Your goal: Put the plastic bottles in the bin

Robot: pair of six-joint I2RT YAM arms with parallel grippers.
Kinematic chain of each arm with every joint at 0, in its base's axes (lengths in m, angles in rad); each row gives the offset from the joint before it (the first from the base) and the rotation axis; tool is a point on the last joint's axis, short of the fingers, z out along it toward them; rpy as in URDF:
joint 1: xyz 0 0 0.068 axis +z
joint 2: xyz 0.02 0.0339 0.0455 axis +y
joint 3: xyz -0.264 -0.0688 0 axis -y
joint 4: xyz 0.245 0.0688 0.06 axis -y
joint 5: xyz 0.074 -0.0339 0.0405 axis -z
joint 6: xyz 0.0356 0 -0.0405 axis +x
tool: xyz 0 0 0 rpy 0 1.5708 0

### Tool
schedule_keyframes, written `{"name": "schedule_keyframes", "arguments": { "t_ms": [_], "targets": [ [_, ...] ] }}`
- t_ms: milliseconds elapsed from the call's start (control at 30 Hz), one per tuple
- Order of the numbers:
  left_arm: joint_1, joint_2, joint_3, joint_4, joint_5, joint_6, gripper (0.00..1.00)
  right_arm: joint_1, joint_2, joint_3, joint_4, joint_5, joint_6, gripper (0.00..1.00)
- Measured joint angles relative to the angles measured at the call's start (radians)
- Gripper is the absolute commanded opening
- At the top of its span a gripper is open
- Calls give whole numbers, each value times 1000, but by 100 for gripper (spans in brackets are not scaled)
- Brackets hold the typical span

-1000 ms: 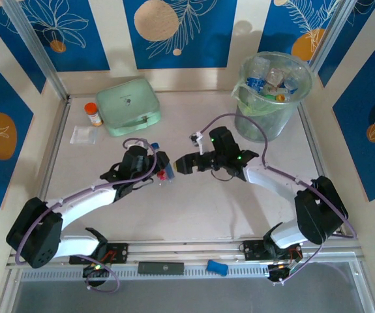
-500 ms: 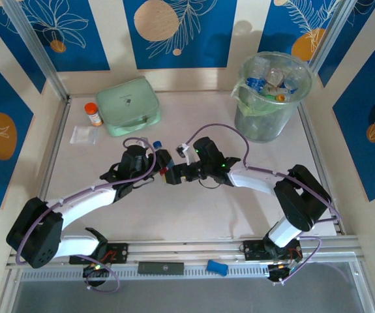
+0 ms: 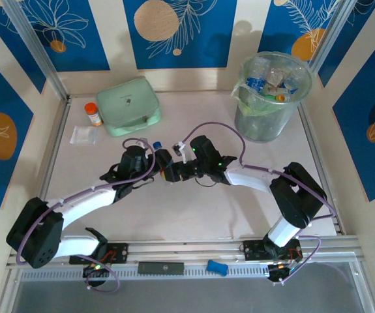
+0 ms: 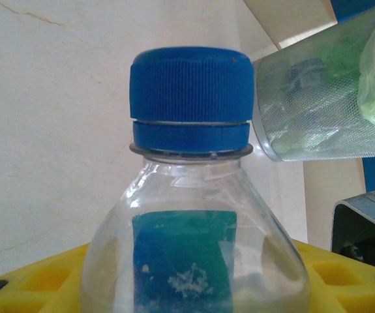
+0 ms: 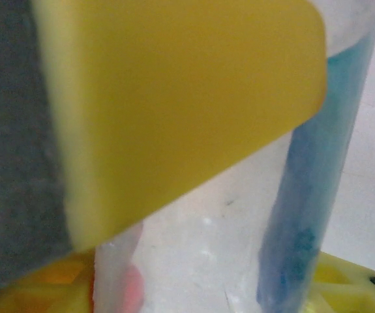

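Observation:
A clear plastic bottle (image 3: 160,158) with a blue cap (image 4: 190,85) and a blue label is held sideways above mid-table between both grippers. My left gripper (image 3: 156,163) comes at it from the left, and its yellow fingers (image 4: 37,280) flank the bottle's body (image 4: 194,261). From the right, my right gripper (image 3: 172,172) is closing on the same bottle; its yellow pad (image 5: 174,98) is near the bottle's wall (image 5: 239,228). The bin (image 3: 273,111), a translucent grey-green bucket, stands at the back right with several bottles (image 3: 269,81) inside. The left wrist view shows the bin (image 4: 324,104) behind the cap.
A mint-green zip case (image 3: 132,106) lies at the back left, with an orange-capped jar (image 3: 93,113) and a small clear packet (image 3: 84,134) beside it. A blue item (image 3: 217,267) rests on the front rail. Purple cables loop over both wrists.
My right arm has moved a short way left to the bottle, and its jaws are closing on it. The left arm has stayed in place with the bottle.

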Motion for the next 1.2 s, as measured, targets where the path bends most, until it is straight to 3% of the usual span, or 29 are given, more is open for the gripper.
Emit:
{"name": "schedule_keyframes", "arguments": {
  "t_ms": [167,233,667,967,1200],
  "targets": [
    [6,-21,-2,-5,3,0,93,-4,0,0,4,-1,0,50],
    [18,-48,-3,-18,0,10,100,-8,0,0,5,-1,1,50],
    [220,-198,-33,-157,-50,114,100,-78,-28,-49,-18,20,22,48],
    [249,-199,-33,-264,-67,263,100,-221,-169,-1,-198,74,-85,47],
    [250,-87,-32,-288,36,331,100,-359,-250,192,-372,145,-200,46]
  ]
}}
